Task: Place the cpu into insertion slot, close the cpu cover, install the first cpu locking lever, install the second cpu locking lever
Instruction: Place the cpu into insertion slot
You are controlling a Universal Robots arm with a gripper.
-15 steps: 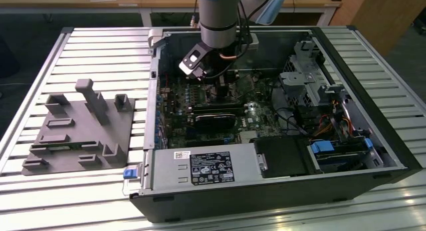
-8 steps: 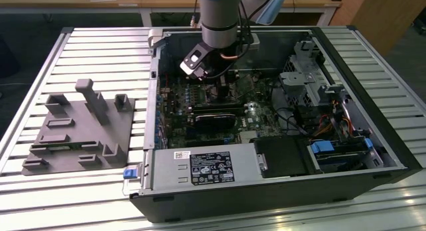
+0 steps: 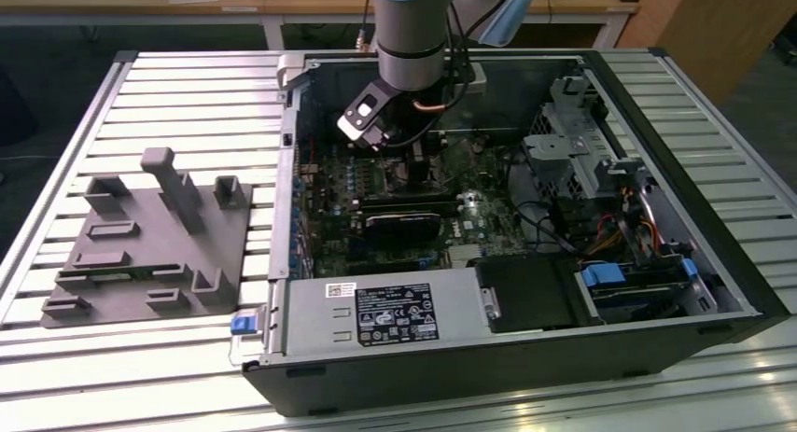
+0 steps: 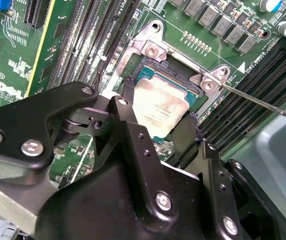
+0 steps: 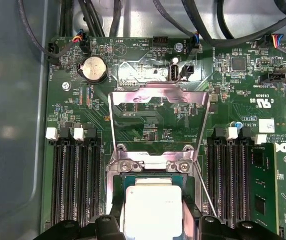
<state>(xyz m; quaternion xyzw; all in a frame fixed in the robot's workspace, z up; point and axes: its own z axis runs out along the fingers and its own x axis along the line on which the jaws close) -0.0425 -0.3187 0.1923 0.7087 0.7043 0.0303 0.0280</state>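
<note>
The cpu (image 5: 151,210) is clamped on both sides by the gripper (image 5: 152,222), directly above the insertion slot (image 5: 150,165), upper centre in the exterior view; the cpu cover (image 5: 157,91) is left upright.

Glare whitens the slatted table (image 3: 137,367); computer case (image 3: 498,371) interior dim.

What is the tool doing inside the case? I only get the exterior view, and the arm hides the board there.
Observer: In both wrist views the tool is shut on the cpu, right at the insertion slot.
Operator: Is it covered yet?
Observer: No; in the first wrist view the cpu cover stands raised, with the board showing through its window.
Operator: Anything latched?
Observer: In the second wrist view one thin lever rod stands free, unlatched.
</note>
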